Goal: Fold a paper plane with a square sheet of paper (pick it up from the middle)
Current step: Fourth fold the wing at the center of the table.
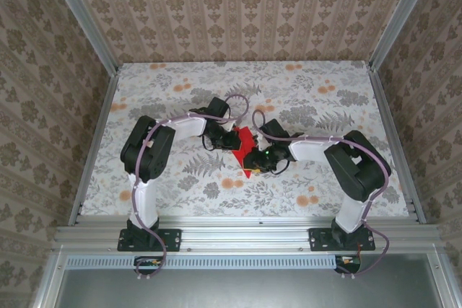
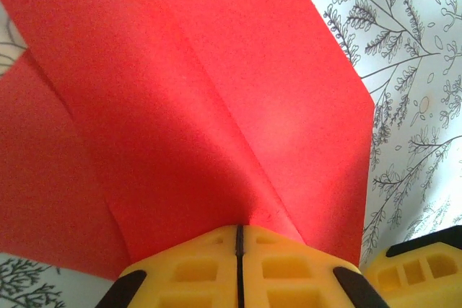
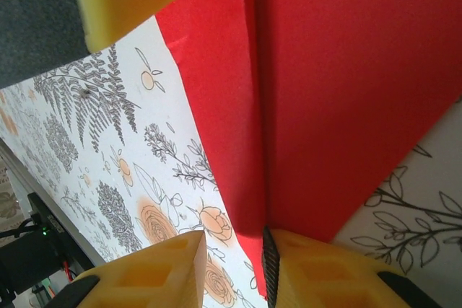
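Near the middle of the floral table (image 1: 144,91), the creased red sheet of paper (image 1: 245,138) is being pinched by the closed left gripper (image 2: 240,250); the right gripper (image 3: 232,247) is being held open at its fold.

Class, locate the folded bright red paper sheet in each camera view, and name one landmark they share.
Top external: the folded bright red paper sheet lies at mid-table.
Left wrist: it spreads over the upper and middle picture, pinched at the bottom by the shut left gripper.
Right wrist: it covers the upper right, narrowing down towards the right gripper.
Shared landmark: the floral-print table cover.
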Controlling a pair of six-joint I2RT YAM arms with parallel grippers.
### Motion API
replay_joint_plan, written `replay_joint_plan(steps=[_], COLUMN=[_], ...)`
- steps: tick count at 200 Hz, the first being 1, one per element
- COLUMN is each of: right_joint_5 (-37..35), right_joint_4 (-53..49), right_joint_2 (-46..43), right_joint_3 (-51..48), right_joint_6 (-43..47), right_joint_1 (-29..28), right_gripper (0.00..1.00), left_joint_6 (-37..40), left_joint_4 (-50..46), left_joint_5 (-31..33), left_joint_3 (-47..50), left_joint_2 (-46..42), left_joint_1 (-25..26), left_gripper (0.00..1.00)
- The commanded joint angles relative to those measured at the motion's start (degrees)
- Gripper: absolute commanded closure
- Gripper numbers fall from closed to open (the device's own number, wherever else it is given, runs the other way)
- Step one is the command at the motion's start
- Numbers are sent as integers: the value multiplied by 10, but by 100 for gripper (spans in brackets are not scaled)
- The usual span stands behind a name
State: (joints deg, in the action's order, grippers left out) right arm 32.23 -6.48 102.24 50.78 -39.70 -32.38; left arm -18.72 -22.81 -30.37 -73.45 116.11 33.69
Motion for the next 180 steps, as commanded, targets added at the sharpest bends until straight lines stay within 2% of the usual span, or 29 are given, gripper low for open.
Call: replay_joint_plan(steps=[1,180], right_joint_5=[15,26], right_joint_4=[0,21], right_joint_2=[12,24], right_joint_3=[17,26], right_joint_6=[-6,-10], right_joint_1=[-5,-16], right_gripper=[70,72], left_joint_6=[19,30], left_joint_4=[-25,-31], left_joint_5=[37,44], left_joint_3=[6,21], left_joint_2=[39,46], left_joint_1=[-2,-4], left_gripper=[92,92])
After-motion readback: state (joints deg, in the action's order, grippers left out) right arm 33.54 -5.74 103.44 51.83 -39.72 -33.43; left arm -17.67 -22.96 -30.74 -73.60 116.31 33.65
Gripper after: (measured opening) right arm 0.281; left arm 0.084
